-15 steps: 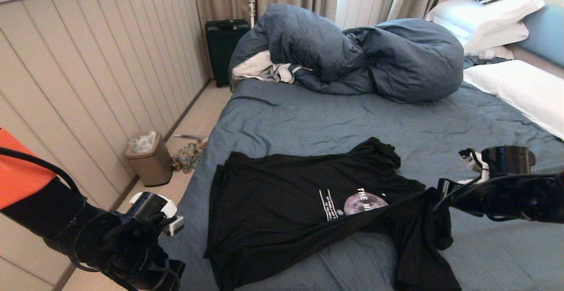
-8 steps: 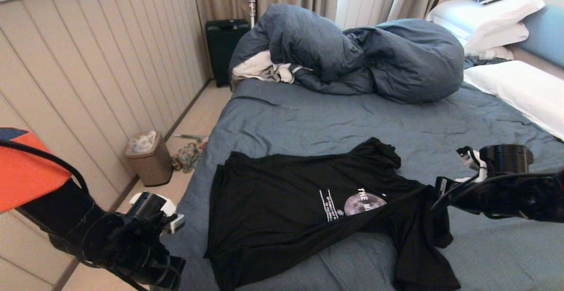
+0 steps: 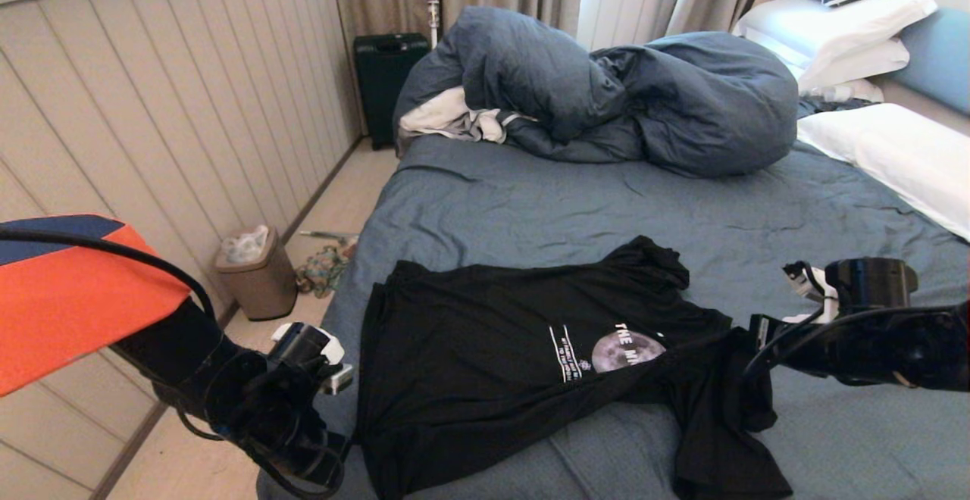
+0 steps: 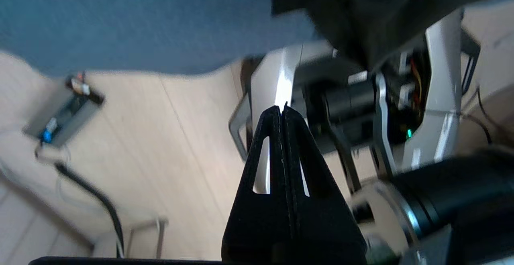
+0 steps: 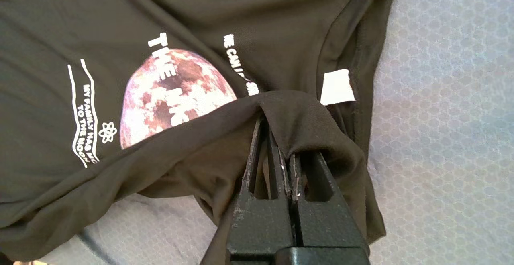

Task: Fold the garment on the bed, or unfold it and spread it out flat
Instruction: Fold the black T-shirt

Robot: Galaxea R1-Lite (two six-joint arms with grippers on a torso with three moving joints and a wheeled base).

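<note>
Black garment (image 3: 492, 364): spread on bed (image 3: 530, 197), near edge.
Right gripper (image 5: 281, 136): arm reaching in level from the right, clenched on a lifted garment fold.
Left gripper (image 4: 282, 110): low beside the bed's edge, clenched, empty.

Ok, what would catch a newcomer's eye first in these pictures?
The black short-sleeved T-shirt with a grey moon print lies rumpled on the near part of the big bed with a slate-blue sheet. The right hand is shut on a fold beside the print. A bulky slate-blue duvet is heaped at the far side.
</note>
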